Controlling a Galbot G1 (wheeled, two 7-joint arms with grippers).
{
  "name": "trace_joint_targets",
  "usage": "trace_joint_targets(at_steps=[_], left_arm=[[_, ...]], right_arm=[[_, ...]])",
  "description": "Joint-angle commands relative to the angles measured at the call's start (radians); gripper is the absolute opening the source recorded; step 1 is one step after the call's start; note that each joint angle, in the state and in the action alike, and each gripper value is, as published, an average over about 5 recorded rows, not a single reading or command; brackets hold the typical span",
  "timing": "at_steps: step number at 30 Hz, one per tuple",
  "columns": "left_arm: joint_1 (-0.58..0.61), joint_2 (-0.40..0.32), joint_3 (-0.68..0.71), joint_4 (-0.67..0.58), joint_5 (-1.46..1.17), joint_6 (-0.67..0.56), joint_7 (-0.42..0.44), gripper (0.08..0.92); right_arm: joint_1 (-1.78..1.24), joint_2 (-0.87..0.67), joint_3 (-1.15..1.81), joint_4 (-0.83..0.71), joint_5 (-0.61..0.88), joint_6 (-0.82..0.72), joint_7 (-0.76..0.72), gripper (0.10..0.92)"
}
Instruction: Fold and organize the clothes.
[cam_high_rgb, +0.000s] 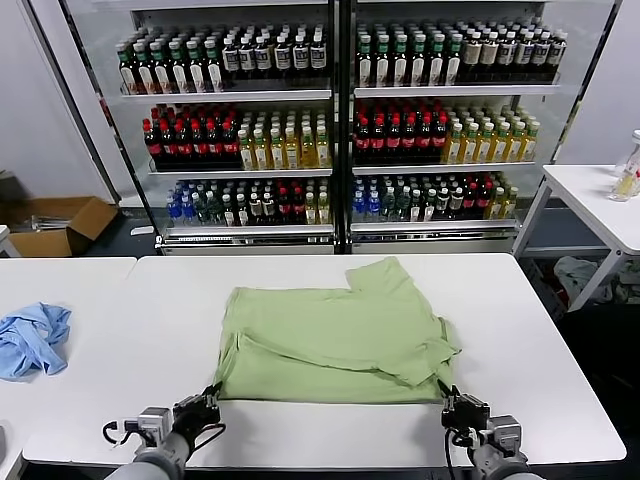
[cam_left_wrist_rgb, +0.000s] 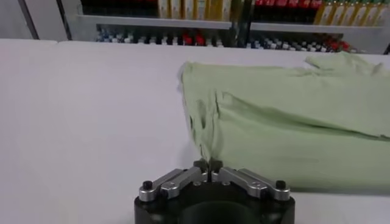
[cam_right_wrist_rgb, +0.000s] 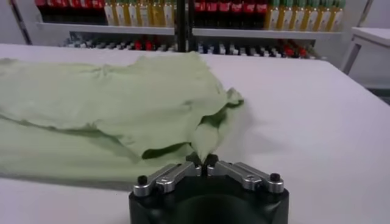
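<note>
At the left edge of the head view, a crumpled light blue garment (cam_high_rgb: 32, 339) lies on the white worktop (cam_high_rgb: 130, 400). At lower left, the left pincer (cam_high_rgb: 209, 397) is pressed together, pinching the near-left corner of the polo shirt (cam_high_rgb: 335, 340). The shirt, light green, soft and wrinkled, lies partly folded at the centre of the frame, long axis running left to right, one sleeve pointing toward the drinks cooler (cam_high_rgb: 340, 120) at the top. At lower right, the right pincer (cam_high_rgb: 447, 395) pinches the near-right corner.
</note>
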Motion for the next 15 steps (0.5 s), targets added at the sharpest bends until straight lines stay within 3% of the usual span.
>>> trace_joint_targets(at_steps=[1, 6, 12, 15], left_arm=[[0.262, 0.011, -0.135, -0.181, -0.009, -0.042, 0.009, 0.084], [0.312, 0.021, -0.22, -0.168, -0.06, -0.054, 0.021, 0.084], [0.327, 0.014, -0.203, -0.185, -0.019, -0.021, 0.041, 0.084], [0.306, 0.014, -0.199, -0.193, -0.021, -0.009, 0.048, 0.091]], right_arm=[[-0.172, 0.003, 0.031, 0.12, -0.07, 0.033, -0.017, 0.132], [-0.186, 0.014, 0.009, 0.103, -0.112, 0.061, -0.022, 0.132], [-0.172, 0.003, 0.003, 0.079, -0.135, 0.076, -0.013, 0.132], [-0.161, 0.002, 0.0, 0.077, -0.144, 0.084, -0.019, 0.173]])
